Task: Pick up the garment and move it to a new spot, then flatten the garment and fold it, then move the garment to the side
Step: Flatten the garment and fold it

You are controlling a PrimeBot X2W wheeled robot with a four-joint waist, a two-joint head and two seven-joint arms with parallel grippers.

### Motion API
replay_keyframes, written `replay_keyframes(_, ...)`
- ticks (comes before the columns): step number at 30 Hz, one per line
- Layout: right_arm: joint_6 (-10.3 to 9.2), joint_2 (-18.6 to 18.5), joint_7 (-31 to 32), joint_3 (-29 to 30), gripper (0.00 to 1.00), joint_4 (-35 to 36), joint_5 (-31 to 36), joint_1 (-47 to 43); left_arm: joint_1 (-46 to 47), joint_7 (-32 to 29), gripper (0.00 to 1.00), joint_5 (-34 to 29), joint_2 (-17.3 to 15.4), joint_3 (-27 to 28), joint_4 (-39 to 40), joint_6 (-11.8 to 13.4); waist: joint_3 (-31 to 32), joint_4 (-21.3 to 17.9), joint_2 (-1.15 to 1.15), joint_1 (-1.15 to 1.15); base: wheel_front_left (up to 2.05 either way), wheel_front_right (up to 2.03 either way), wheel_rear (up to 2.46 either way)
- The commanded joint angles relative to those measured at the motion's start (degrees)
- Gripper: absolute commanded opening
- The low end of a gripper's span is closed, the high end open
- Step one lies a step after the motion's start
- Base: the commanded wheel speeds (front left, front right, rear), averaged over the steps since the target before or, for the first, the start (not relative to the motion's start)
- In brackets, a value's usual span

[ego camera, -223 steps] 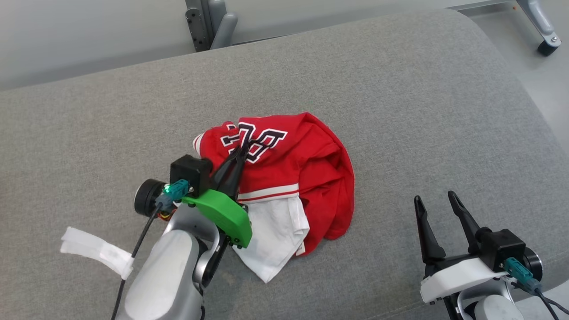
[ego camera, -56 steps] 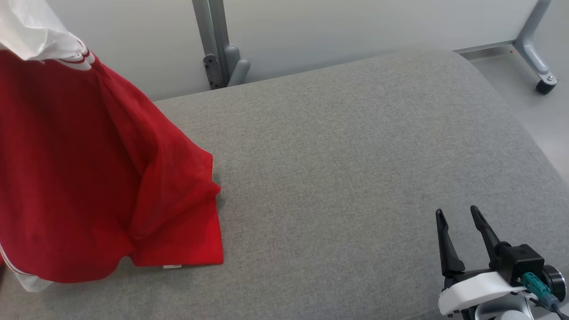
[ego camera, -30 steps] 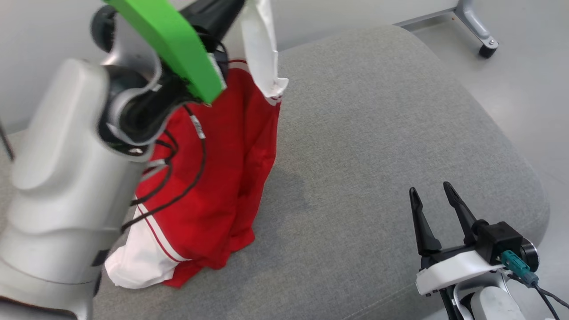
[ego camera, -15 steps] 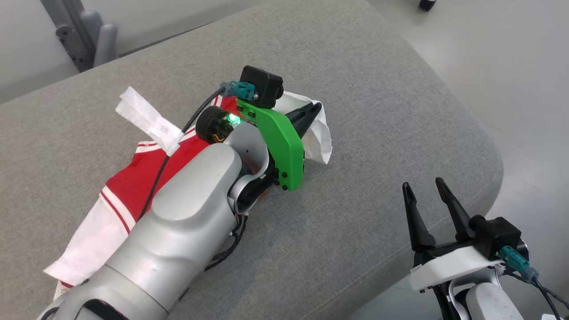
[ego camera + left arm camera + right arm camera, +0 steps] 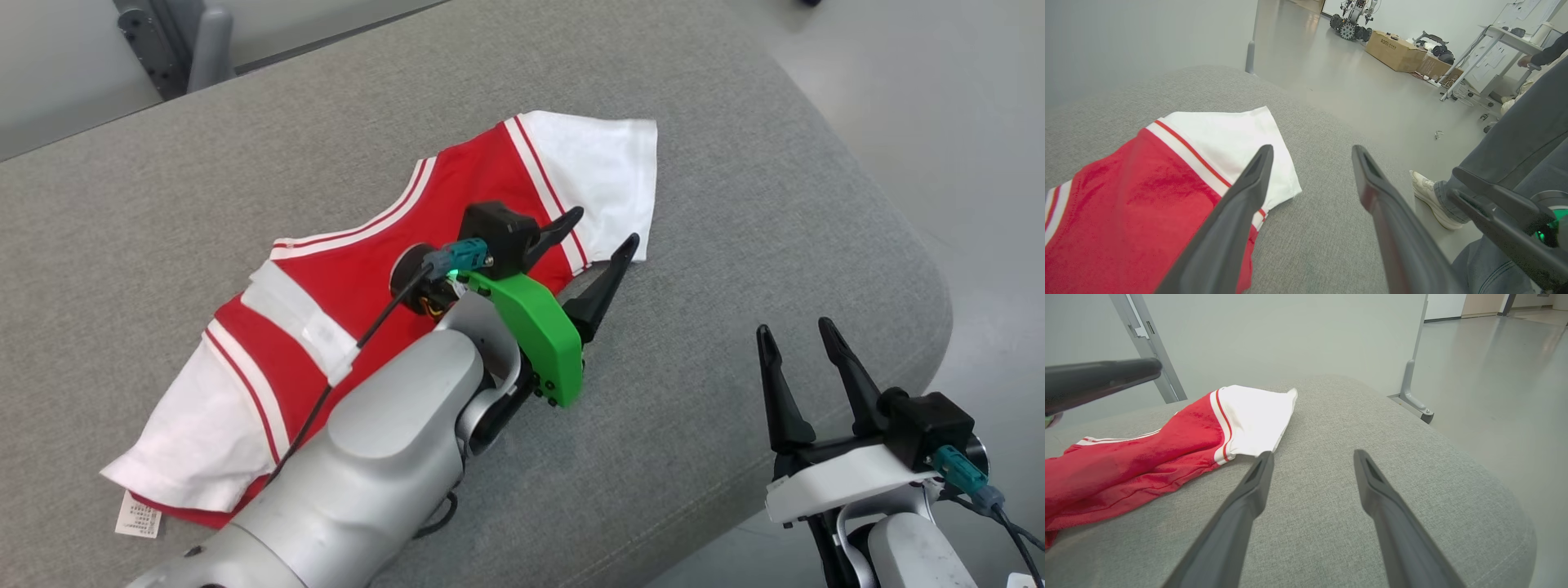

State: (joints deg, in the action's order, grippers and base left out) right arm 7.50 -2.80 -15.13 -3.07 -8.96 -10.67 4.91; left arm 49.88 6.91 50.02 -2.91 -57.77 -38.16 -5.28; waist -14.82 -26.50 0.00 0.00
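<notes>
On the couch (image 5: 735, 163), the garment (image 5: 351, 278) lies spread out; left gripper (image 5: 604, 226) and right gripper (image 5: 794, 327), both open, should pull opposite sleeves apart evenly.

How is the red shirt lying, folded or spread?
Spread out: the shirt lies stretched long across the grey cushion, not folded yet.

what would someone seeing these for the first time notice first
The red and white garment lies spread across the grey cushion, a white sleeve at its far right end. The left hand hangs open over the garment's near edge, just ahead of a bright green bracket. The right hand sits open at the lower right, holding nothing.
</notes>
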Motion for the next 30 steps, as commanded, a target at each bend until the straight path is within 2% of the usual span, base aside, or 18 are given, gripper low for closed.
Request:
replay_keyframes(1,-0.02,-0.15,-0.03,0.14,1.0,0.03,0.36,-0.76,-1.41,1.12,1.0,0.52,-0.06,-0.16,0.86,0.67,1.43,1.98,0.0,0.0,0.0,0.0,0.0)
replay_keyframes(6,-0.03,-0.14,-0.03,1.44,1.0,0.53,1.56,-1.82,-6.92,5.34,1.0,0.53,-0.78,-0.08,4.46,3.71,2.93,5.14,0.0,0.0,0.0,0.0,0.0)
replay_keyframes(12,-0.03,-0.16,-0.03,3.61,1.0,0.62,3.07,-4.21,-15.9,7.9,1.0,-1.31,-5.22,1.83,11.45,8.29,5.6,9.35,0.0,0.0,0.0,0.0,0.0)
replay_keyframes(15,-0.03,-0.17,-0.03,4.39,1.0,0.71,3.74,-5.53,-19.95,8.36,1.0,-4.71,-8.48,3.73,16.11,11.51,7.04,11.32,0.0,0.0,0.0,0.0,0.0)
replay_keyframes(18,-0.02,-0.14,-0.03,4.96,1.0,0.9,4.3,-6.61,-25.74,8.24,1.0,-8.56,-10.66,7.71,21.8,14.67,8.58,13.12,0.0,0.0,0.0,0.0,0.0)
replay_keyframes(20,-0.03,-0.18,-0.03,4.89,1.0,1.03,5.01,-7.37,-32.75,8.22,1.0,-12.72,-12.57,12.9,26.92,17.1,10.0,14.57,0.0,0.0,0.0,0.0,0.0)
replay_keyframes(26,-0.03,-0.18,-0.03,4.82,1.0,1.13,5.56,-7.61,-38.54,8.23,1.0,-15.19,-13.11,16.41,27.28,17.51,10.65,15.65,0.0,0.0,0.0,0.0,0.0)
replay_keyframes(30,-0.03,-0.17,-0.03,4.37,1.0,1.07,5.59,-7.46,-40.03,8.24,1.0,-15.47,-11.84,17.31,24.61,15.72,10.54,15.9,0.0,0.0,0.0,0.0,0.0)
